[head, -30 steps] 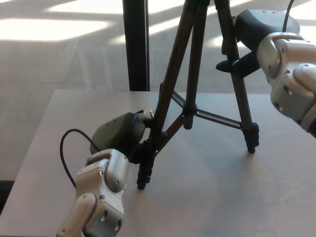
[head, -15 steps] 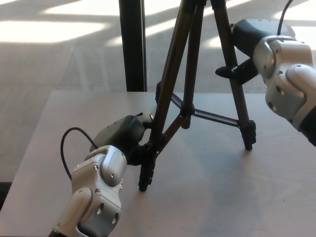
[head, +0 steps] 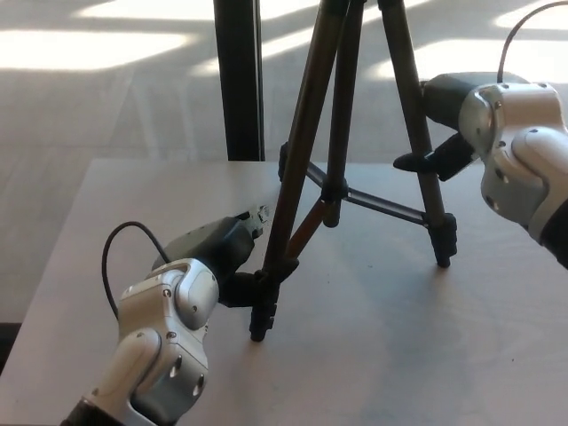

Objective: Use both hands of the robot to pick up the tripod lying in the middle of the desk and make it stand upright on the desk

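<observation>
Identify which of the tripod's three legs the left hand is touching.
The near leg, whose foot stands closest to the camera. The left hand reaches it just above that foot. The right-side leg is by the right hand; the middle leg has no hand on it.

The desk [head: 426, 355] is a plain, pale grey top, and its far edge runs across the middle of the view, with floor beyond it. On it stands the tripod [head: 330, 182], upright with legs spread: one foot rests near the desk's middle front, another to the right, and a third further back. The tripod's soft shadow falls on the bare surface between the feet.
</observation>
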